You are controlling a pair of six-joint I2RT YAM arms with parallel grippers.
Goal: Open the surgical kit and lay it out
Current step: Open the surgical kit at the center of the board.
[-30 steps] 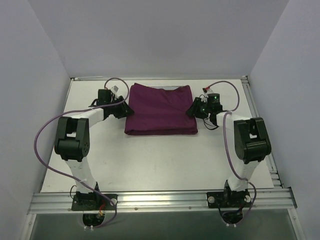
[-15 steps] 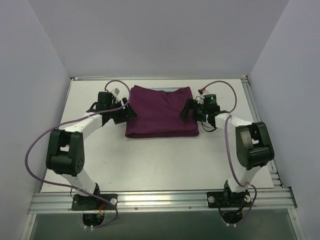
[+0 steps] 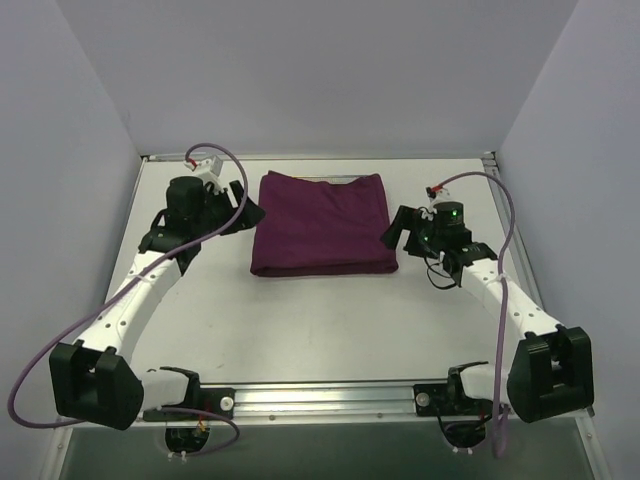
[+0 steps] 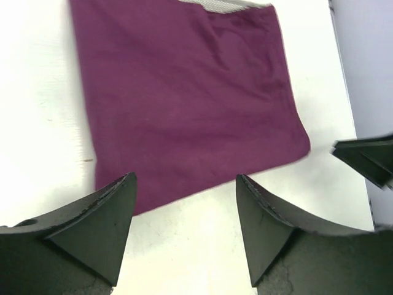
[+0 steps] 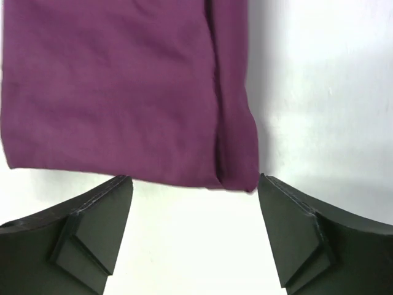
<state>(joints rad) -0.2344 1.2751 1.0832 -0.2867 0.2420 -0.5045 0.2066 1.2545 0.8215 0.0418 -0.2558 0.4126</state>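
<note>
The surgical kit (image 3: 322,222) lies folded shut in its dark purple cloth at the back middle of the white table. A sliver of silver mesh (image 4: 224,5) peeks out at its far edge in the left wrist view. My left gripper (image 3: 248,212) hovers just off the cloth's left side, open, with bare table between its fingers (image 4: 186,184). My right gripper (image 3: 393,230) is off the cloth's (image 5: 116,86) right side, also open and empty (image 5: 195,184); the folded corner lies just beyond its fingertips. No instruments show.
Grey walls close in the table (image 3: 320,320) on three sides. An aluminium rail (image 3: 320,400) runs along the near edge with both arm bases on it. Purple cables (image 3: 70,350) loop beside each arm.
Both grippers have opened and backed a little away from the cloth's sides. Both arms' elbows have dropped low and outward. The cloth bundle lies as before.
</note>
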